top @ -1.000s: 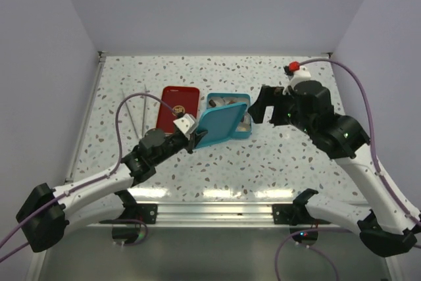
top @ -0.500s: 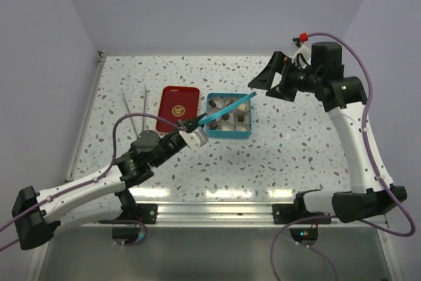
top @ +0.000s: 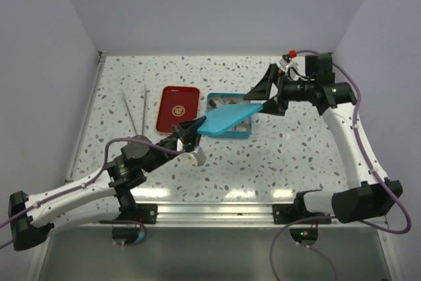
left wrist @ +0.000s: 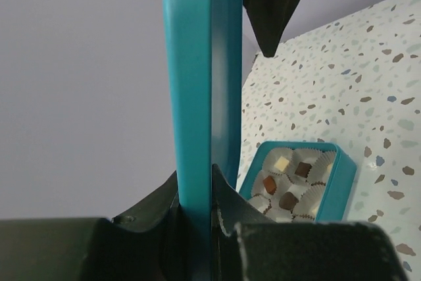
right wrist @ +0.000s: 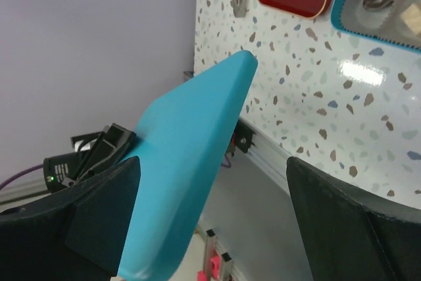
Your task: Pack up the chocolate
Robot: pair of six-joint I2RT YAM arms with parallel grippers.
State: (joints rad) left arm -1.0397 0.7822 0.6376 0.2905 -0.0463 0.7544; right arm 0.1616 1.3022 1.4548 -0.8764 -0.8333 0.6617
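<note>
No legible writing can be made out in any view.
A round gold emblem [top: 177, 110] is printed on the red tray [top: 185, 93], but its marks are too small to be read.

A speckled table [top: 296, 156] is carrying a red tray [top: 181, 97] with a gold emblem, lying flat just left of an open teal tin [top: 237, 132]. White paper cups [left wrist: 316, 192] are sitting inside the tin. A teal lid [top: 227, 118] is hanging tilted in the air over the tin. Thin metal tweezers [top: 139, 128] are lying left of the tray, apart from it
</note>
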